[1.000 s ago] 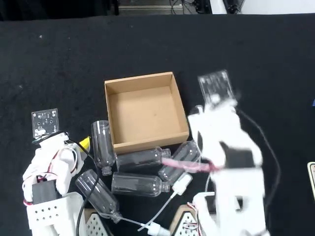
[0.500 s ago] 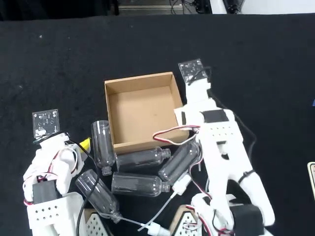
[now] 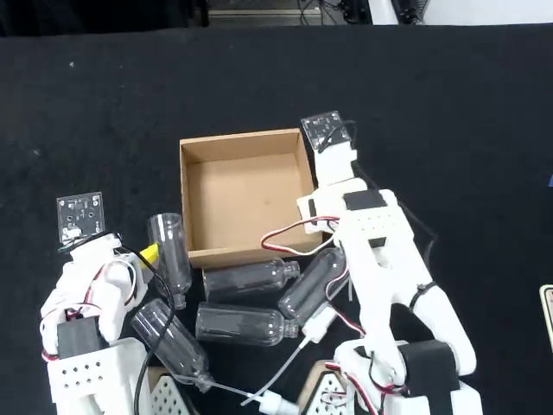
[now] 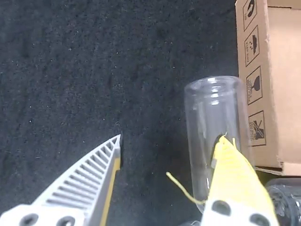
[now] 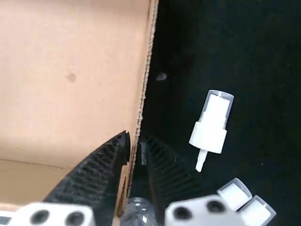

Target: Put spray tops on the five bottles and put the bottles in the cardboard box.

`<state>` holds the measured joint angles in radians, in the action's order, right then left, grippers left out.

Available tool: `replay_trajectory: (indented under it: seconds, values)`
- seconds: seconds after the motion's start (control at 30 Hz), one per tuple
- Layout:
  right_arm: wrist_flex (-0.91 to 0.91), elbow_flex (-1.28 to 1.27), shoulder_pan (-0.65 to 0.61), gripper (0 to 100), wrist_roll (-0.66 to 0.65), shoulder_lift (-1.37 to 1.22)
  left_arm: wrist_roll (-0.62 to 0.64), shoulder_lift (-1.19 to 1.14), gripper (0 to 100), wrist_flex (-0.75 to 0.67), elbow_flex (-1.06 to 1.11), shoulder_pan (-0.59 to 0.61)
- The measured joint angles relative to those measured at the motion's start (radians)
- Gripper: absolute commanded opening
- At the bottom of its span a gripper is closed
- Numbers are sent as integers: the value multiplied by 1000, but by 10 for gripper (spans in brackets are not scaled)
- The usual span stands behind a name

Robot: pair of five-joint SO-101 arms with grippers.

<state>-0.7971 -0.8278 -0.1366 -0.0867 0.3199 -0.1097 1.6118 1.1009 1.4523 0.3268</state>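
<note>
High view: matte black tabletop (image 3: 449,104), lightly speckled with lint. Beyond its far edge a thin strip of room shows, with dark cables (image 3: 324,10) on a paler floor. The cardboard box (image 3: 197,151) sits open near the middle, nothing inside. Five clear bottles (image 3: 242,324) lie on their sides, necks bare, clustered just in front of the box. The leftmost bottle (image 3: 170,252) lies beside the front-left corner. A white spray top (image 3: 318,324) with its thin tube lies among them. The right arm (image 3: 380,259) stretches from the near edge to the box's right wall. The left arm (image 3: 91,290) is folded low at the near-left, well short of the box.

Left wrist view: left pincer (image 4: 169,141) spread wide above bare black tabletop, holding nothing. Its yellow finger overlaps the leftmost bottle (image 4: 211,108), which lies just beside the printed outer wall of the cardboard box (image 4: 268,70); contact between finger and bottle cannot be told.

Right wrist view: right pincer (image 5: 135,140) pressed nearly together, pinching the box's right wall (image 5: 146,70), with one black finger inside and one outside. A loose spray top (image 5: 211,127) lies on the tabletop just outside that wall.
</note>
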Motion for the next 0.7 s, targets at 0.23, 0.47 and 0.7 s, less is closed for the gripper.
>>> replay_trajectory:
  seconds: [0.23, 0.47, 0.7]
  values:
    - [-3, -6, 44, 11, 160, 0, 0, 0, 299, 0, 0, 0]
    - [-57, -37, 44, 11, 201, 57, 0, 0, 299, 0, 0, 0]
    - [-58, -103, 9, 119, 218, 164, 0, 0, 299, 0, 0, 0]
